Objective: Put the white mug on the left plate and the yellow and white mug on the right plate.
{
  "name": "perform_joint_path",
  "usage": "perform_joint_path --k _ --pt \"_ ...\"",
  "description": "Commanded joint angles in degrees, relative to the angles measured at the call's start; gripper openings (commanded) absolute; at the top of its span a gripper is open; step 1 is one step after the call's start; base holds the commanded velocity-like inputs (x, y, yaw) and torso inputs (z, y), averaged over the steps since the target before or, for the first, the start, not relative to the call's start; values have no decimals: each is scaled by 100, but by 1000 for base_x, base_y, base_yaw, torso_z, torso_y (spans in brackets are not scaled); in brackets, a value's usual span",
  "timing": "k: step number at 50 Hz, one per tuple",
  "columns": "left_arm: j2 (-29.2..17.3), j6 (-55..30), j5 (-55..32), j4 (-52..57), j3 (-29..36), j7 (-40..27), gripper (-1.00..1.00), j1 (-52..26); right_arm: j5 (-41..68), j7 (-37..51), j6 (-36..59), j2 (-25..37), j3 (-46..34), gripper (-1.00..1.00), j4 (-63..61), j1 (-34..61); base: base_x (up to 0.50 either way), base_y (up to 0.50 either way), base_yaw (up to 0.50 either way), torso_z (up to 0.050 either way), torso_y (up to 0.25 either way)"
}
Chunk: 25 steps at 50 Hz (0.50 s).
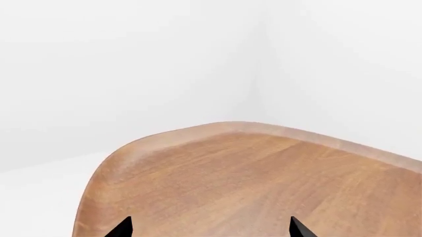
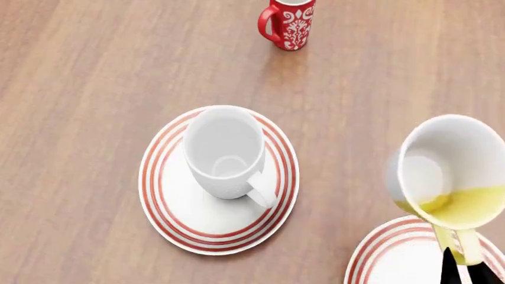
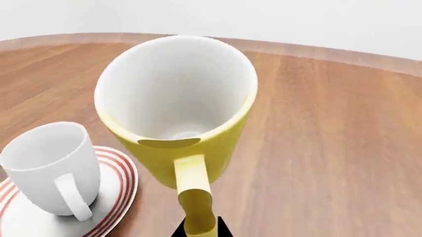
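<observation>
In the head view, at the centre left of the frame, the white mug (image 2: 226,151) stands upright on the left plate (image 2: 177,222), its opening up and its handle pointing to the lower right of the frame. Near the upper edge, a little right of centre, a red mug (image 2: 290,22) with a white pattern stands on the wooden table (image 2: 87,71), well apart from the plates. At the right side, the yellow and white mug (image 2: 451,173) is lifted and tilted, so its long axis leans and the white inside faces the camera; its yellow handle points down to the lower right corner. There the right gripper (image 2: 465,273) shows only as dark tips on both sides of the handle, clenched on it. Under the mug, the right plate (image 2: 394,260) is cut by the lower edge; whether the mug touches it I cannot tell. The right wrist view shows what the head view hides: the handle goes straight into the right gripper (image 3: 197,229), and the white mug (image 3: 53,165) on its plate (image 3: 115,195) sits well to the left of the yellow and white mug (image 3: 178,108). The left wrist view shows only a rounded table corner (image 1: 250,177), white walls and two dark fingertips (image 1: 122,228) of the left gripper (image 1: 211,229), spread apart with nothing between them.
</observation>
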Motion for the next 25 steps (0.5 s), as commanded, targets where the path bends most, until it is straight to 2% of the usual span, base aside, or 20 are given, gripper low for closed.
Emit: perform_joint_path --k 1,13,25 --pt "-24 -17 -27 43 -28 -31 100 29 253 -389 -428 -173 691 -100 -395 -1114 0 0 0 0 0" --pt "-47 -35 -34 69 -36 -57 100 32 249 -782 -1033 -584 963 -100 -382 -1949 0 0 0 0 0" --pt "-65 -59 -70 122 -40 -84 100 59 297 -990 -1276 -641 1096 -100 -59 -2188 0 0 0 0 0"
